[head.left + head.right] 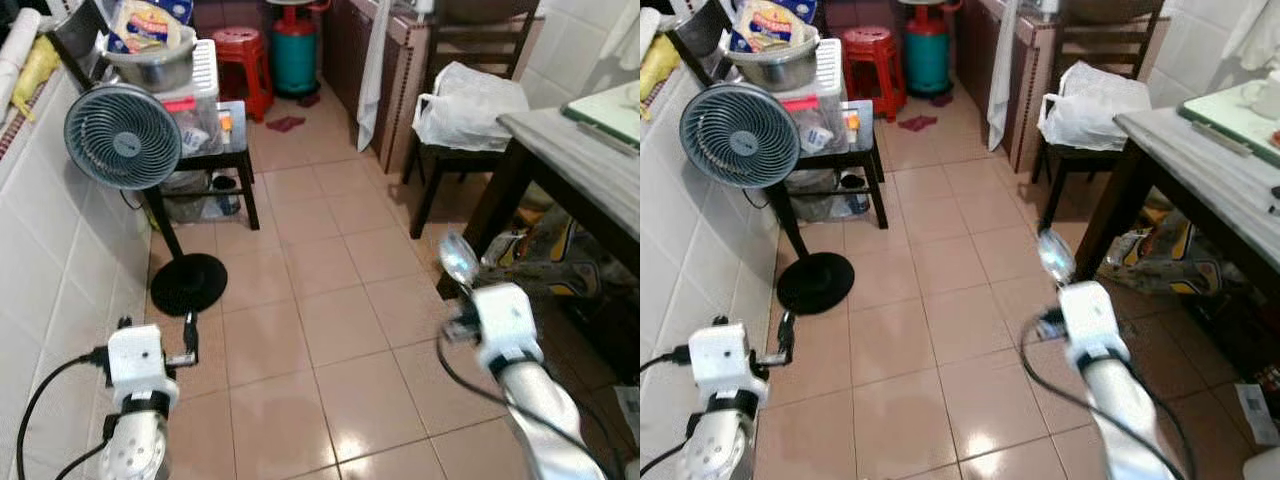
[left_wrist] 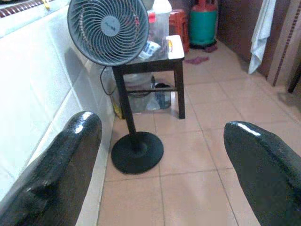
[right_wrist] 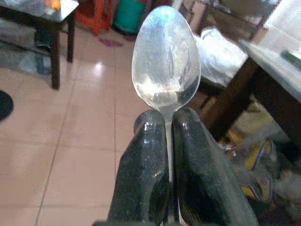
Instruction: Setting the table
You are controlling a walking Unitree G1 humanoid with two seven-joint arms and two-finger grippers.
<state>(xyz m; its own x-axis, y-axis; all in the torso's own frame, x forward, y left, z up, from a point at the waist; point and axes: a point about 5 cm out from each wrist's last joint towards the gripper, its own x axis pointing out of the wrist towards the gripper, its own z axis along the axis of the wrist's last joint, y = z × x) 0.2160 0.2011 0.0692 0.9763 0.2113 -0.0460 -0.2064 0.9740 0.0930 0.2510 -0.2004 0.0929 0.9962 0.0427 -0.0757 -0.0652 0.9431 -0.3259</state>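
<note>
Gripping spoon (image 3: pixel 165 59) — right pincer (image 3: pixel 168 141) | left pincer (image 2: pixel 164 155) spread apart | tiled floor (image 1: pixel 330 330) — table (image 1: pixel 590 165) right

spoon (image 3: pixel 165 61) silver | fan (image 1: pixel 122 137) grey-blue | stool (image 1: pixel 243 60) red | gas cylinder (image 1: pixel 295 55) green | floor (image 1: pixel 330 300) beige tiles

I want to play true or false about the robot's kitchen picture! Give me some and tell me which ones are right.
1. The right claw is pinching a spoon. True.
2. The left claw is holding a fork. False: its fingers are spread apart with nothing between them.
3. A standing fan is by the tiled wall on the robot's left. True.
4. The white plastic bag lies on the floor. False: it sits on a dark chair beside the table.
5. The stool at the far end is blue. False: it is red, next to a green gas cylinder.
</note>
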